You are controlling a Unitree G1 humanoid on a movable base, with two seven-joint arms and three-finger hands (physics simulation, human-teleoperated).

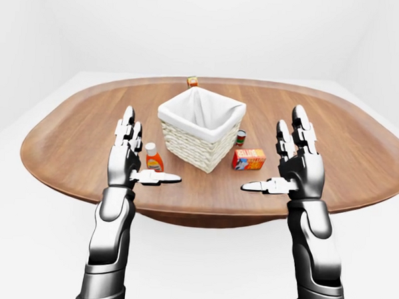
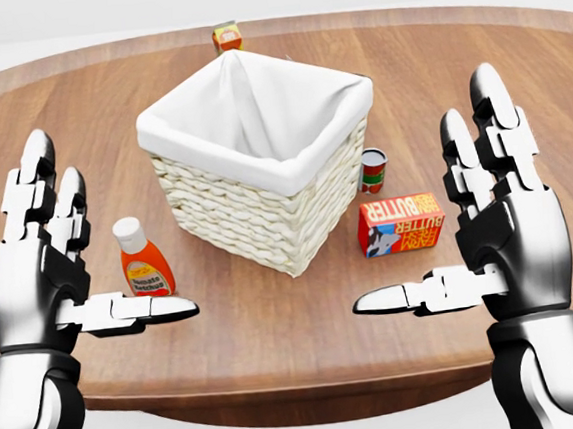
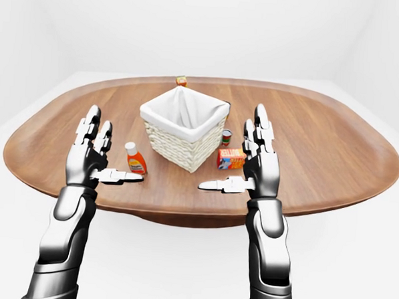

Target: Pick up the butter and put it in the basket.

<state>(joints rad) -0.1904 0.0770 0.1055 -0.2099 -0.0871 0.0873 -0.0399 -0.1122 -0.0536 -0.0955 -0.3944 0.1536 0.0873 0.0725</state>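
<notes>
Head view shows the orange cardboard butter box [image 2: 401, 224] lying on the oval wooden table [image 2: 514, 64], just right of the white-lined wicker basket [image 2: 263, 171]. Both the left hand [image 2: 45, 261] and right hand [image 2: 503, 226] are spread wide and empty. A right-hand reach could topple the small red can [image 2: 374, 170] nearby.

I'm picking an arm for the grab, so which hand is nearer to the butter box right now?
Right. The right hand hovers open just right of the butter box; the left hand is across the basket, by the ketchup bottle.
</notes>
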